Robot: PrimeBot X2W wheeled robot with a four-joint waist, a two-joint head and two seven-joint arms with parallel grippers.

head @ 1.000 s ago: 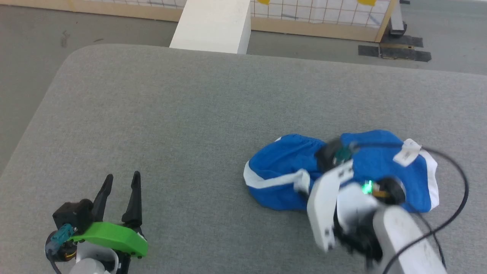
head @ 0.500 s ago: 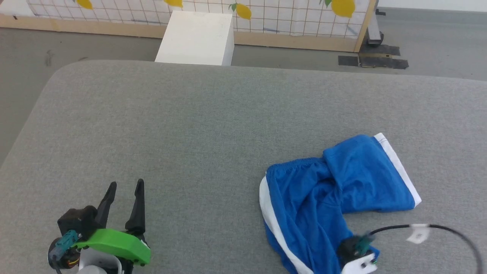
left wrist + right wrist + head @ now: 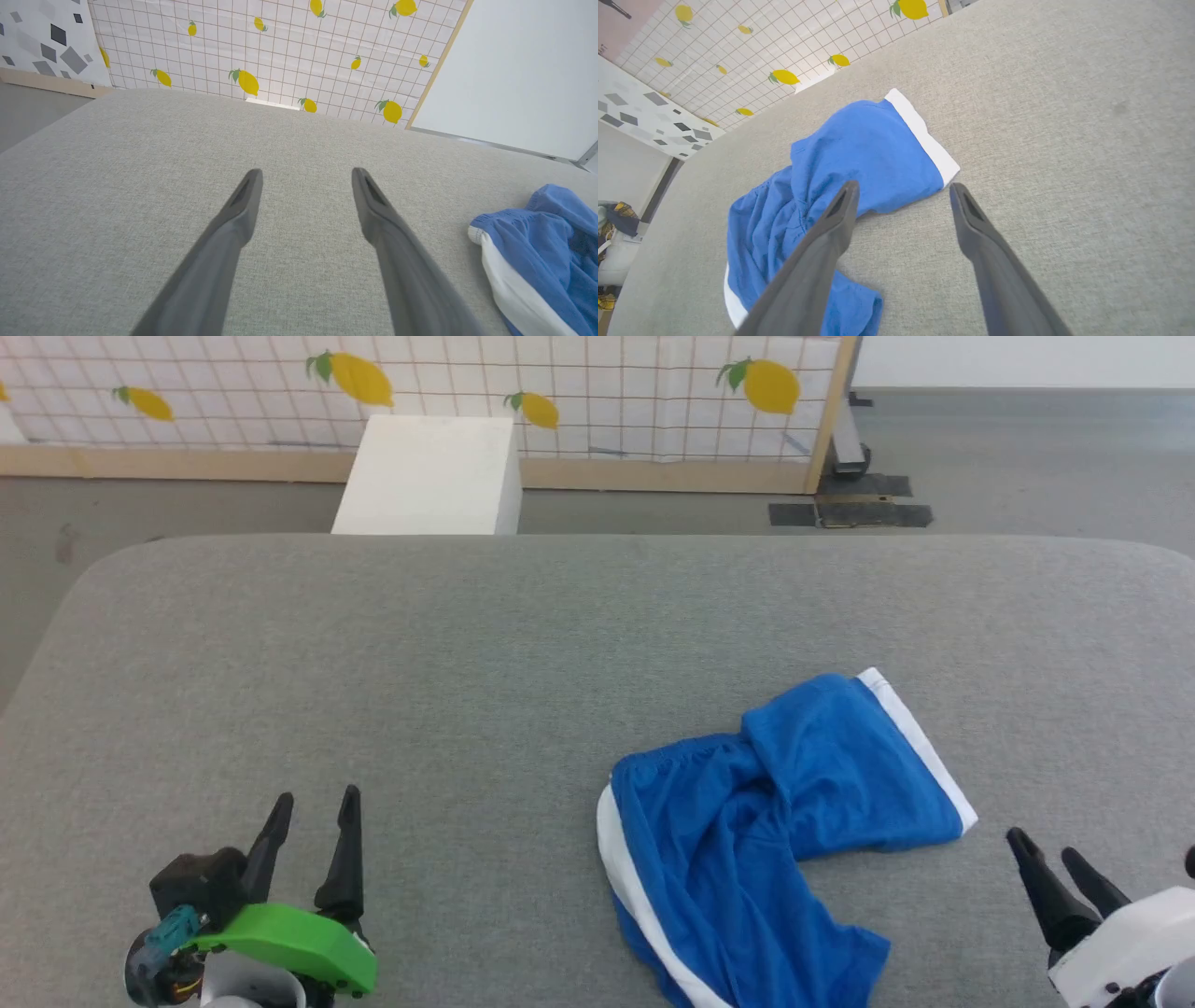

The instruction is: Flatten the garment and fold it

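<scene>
Garment [image 3: 775,831] rumpled on grey table [image 3: 467,663], left tool [image 3: 317,795] spread wide, right tool [image 3: 1041,845] likewise

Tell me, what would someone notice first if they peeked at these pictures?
The bright blue shorts jump out first, lying crumpled on the grey table, right of the middle in the head view. Next, the yellow lemons on the white screen behind the table. Both pincers stand open: the left pincer with its green cover at lower left, the right pincer beside the shorts at lower right.
</scene>
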